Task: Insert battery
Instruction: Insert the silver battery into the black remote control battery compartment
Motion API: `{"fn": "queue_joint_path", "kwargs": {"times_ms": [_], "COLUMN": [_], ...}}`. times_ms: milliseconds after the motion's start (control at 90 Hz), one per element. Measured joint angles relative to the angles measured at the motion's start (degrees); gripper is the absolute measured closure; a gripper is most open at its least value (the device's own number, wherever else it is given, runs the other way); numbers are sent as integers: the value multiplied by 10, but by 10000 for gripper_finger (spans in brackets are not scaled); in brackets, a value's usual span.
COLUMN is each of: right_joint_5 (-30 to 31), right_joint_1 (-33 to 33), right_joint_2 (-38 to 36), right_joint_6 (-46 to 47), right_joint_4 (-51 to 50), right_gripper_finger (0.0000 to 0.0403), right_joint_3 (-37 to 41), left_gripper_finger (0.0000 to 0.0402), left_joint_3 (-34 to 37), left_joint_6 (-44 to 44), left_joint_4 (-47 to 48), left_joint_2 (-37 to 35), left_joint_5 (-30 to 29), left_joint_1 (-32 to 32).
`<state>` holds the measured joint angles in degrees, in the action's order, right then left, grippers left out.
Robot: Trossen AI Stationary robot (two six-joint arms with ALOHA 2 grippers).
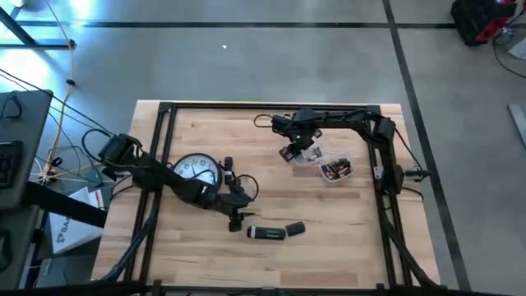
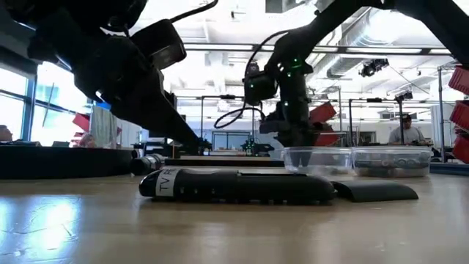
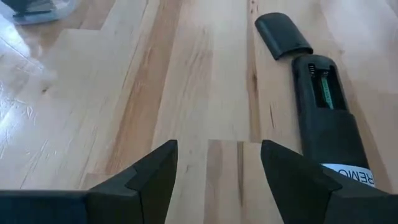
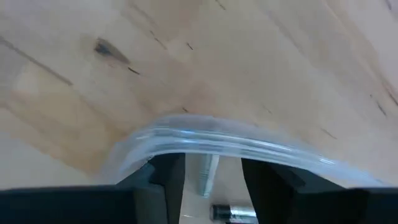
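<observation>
A black remote (image 1: 266, 233) lies on the wooden table near the front, back up, its battery bay (image 3: 324, 87) uncovered. Its loose cover (image 3: 283, 35) rests flat just beyond its end. My left gripper (image 3: 217, 168) hovers open beside the remote, nothing between its fingers. My right gripper (image 1: 294, 153) reaches down into a clear tub (image 4: 211, 142) at the back. It is open, with its fingers on either side of a silvery battery (image 4: 208, 175). I cannot tell whether they touch it. Another battery (image 4: 235, 213) lies in the tub.
A second clear tub (image 1: 335, 169) holding batteries stands to the right of the first. A white wall clock (image 1: 196, 170) lies face up under my left arm. A black frame (image 1: 164, 107) runs round the table's edges. Bare wood (image 1: 337, 222) lies right of the remote.
</observation>
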<state>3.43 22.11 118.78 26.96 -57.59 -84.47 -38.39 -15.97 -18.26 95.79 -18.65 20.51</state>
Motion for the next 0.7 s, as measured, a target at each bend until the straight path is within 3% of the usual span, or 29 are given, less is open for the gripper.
{"fn": "queue_joint_path", "kwargs": {"times_ms": [333,700], "right_joint_5": [-4,2], "right_joint_1": [0,-4], "right_joint_2": [0,19], "right_joint_6": [-3,-26], "right_joint_4": [4,13], "right_gripper_finger": [338,353], "right_joint_3": [0,-2], "left_gripper_finger": [191,191], "left_joint_3": [0,0], "left_joint_6": [0,0], "left_joint_4": [0,0], "left_joint_2": [0,0], "left_joint_5": [0,0], "left_joint_1": [0,0]}}
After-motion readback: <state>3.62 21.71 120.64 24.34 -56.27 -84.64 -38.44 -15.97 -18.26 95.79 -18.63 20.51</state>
